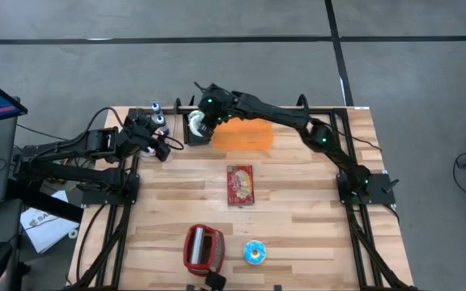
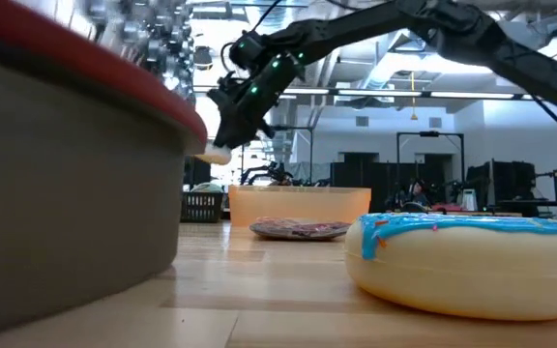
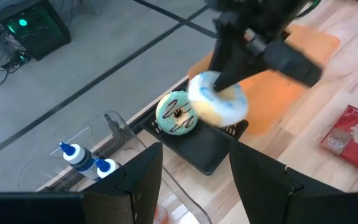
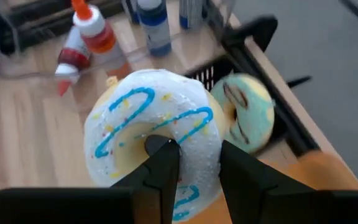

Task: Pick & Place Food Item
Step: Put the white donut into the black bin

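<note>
Blue-iced donut [image 2: 462, 261] fills low view; right tool [image 4: 194, 162] clamps white donut [image 4: 151, 134].

Wooden table [image 1: 298, 226] with red packet [image 1: 239, 185], blue-iced donut [image 1: 255, 253], orange board [image 1: 243, 135], black basket [image 1: 197, 129].

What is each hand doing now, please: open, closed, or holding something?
Left hand: open, holding nothing, waiting near the glue bottles.
Right hand: closed on the white donut, above the black basket.

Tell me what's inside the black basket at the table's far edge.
The black basket holds a green-frosted donut. The right gripper holds a white-frosted donut over it, hiding part of the basket floor.
</note>
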Controlling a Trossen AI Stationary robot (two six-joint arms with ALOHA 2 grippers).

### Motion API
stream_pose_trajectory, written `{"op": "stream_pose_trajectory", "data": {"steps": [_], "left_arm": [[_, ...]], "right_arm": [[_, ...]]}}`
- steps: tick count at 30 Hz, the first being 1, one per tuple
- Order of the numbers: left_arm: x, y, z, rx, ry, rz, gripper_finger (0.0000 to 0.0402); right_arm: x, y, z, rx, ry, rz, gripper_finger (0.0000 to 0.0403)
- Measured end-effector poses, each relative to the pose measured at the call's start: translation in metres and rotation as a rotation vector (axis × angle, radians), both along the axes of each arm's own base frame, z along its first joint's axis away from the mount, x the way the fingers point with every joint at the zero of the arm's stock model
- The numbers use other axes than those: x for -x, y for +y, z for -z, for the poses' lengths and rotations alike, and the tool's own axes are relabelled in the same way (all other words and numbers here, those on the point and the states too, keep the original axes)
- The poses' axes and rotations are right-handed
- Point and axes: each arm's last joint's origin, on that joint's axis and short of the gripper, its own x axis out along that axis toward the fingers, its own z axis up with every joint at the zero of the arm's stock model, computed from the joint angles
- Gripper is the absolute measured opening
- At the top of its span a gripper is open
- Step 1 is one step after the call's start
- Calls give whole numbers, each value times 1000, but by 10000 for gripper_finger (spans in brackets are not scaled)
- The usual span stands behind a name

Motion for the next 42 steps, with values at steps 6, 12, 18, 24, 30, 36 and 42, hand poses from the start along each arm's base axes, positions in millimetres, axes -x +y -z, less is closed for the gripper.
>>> {"op": "stream_pose_trajectory", "data": {"steps": [6,12,18,24,30,36,42], "left_arm": [[0,0,0,0,0,-1,182],[0,0,0,1,-7,-3,182],[0,0,0,11,-23,-14,182],[-1,0,0,24,-32,-4,182],[-2,-1,0,60,-58,7,182],[-2,-1,0,79,-64,25,182],[-3,-2,0,106,-82,36,182]], "right_arm": [[-12,4,13,41,-40,13,102],[-15,4,16,126,-24,44,102],[-16,2,14,163,-44,71,102],[-20,6,32,186,13,60,102],[-29,21,52,221,69,63,102],[-34,26,53,342,88,103,95],[-33,20,53,351,75,131,87]]}}
